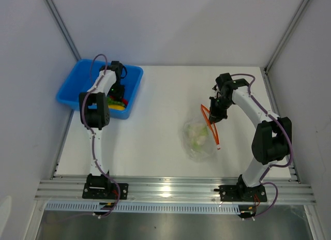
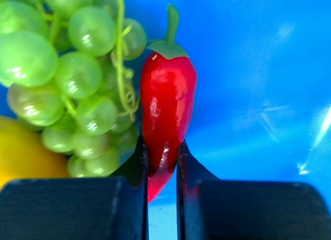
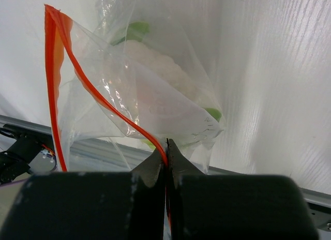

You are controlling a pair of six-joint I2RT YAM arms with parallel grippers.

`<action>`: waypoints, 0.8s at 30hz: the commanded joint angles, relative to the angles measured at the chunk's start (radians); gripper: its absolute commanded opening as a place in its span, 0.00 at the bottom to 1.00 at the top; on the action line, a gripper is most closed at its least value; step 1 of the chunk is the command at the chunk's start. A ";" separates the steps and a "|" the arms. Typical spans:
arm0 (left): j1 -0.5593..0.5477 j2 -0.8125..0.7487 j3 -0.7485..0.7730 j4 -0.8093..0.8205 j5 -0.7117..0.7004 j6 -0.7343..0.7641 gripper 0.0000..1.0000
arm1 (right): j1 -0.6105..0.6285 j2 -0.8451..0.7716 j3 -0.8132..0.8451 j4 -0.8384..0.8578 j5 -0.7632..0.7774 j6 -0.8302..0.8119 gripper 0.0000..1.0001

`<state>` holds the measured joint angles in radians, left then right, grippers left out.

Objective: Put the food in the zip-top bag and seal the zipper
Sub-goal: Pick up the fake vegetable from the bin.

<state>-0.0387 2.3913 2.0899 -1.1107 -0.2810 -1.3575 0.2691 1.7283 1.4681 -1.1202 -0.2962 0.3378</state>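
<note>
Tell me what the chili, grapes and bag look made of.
The chili: likely moulded plastic, glossy; bright highlights. The grapes: translucent shiny plastic or rubber; light glows through. The bag: thin clear film, creased; cauliflower shows through.

The bin (image 1: 77,87) sat at the far left of the desk (image 1: 160,100), the bag (image 1: 199,146) well apart, right of centre. In the bin, the chili pepper (image 2: 168,100) was clamped in the left claw (image 2: 161,154), with the grape bunch (image 2: 67,69) just left of it. The cauliflower (image 3: 155,79) lay inside the bag, whose zipper (image 3: 93,90) the right claw (image 3: 166,147) pinched
</note>
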 commanded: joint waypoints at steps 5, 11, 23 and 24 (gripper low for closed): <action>-0.003 -0.073 0.056 0.083 -0.003 0.069 0.01 | -0.005 -0.027 0.017 0.011 -0.006 -0.026 0.00; -0.003 -0.133 0.059 0.091 -0.044 0.107 0.00 | -0.005 -0.029 0.046 0.010 -0.006 -0.028 0.00; -0.001 -0.411 -0.192 0.239 -0.044 0.161 0.01 | -0.004 -0.047 0.098 0.019 -0.006 -0.022 0.00; -0.001 -0.434 -0.205 0.255 -0.043 0.175 0.01 | -0.004 -0.049 0.103 0.020 -0.006 -0.020 0.00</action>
<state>-0.0391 2.0621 1.9293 -0.9241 -0.3115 -1.2442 0.2680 1.7264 1.5177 -1.1156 -0.2962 0.3206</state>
